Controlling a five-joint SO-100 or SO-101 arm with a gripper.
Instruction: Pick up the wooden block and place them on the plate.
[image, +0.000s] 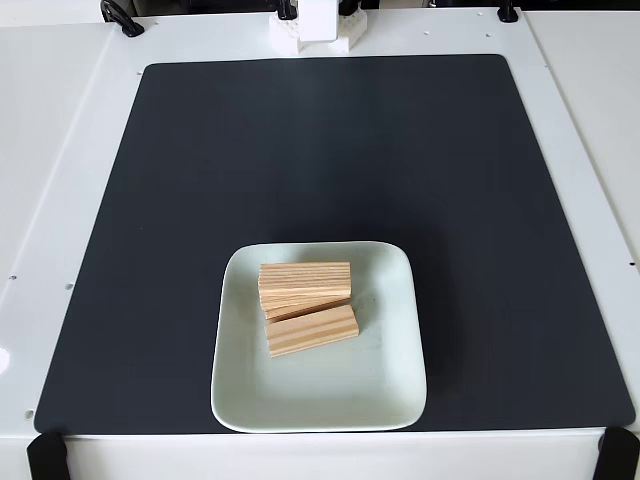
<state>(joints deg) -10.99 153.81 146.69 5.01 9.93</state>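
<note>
A pale mint-green square plate (390, 390) sits on the black mat, near the front edge and slightly left of centre. Wooden blocks lie piled on its back half. One wooden block (305, 277) rests on top, lying across the plate. A second block (312, 330) lies in front of it, slightly angled. The edge of a third block (305, 306) peeks out between the two, tilted. All of them are inside the plate's rim. The arm's white base (318, 25) stands at the far edge of the table.
A large black mat (320, 150) covers most of the white table (60, 150). Black clamps (45, 455) hold the front corners, and black cables (120, 18) run along the far edge.
</note>
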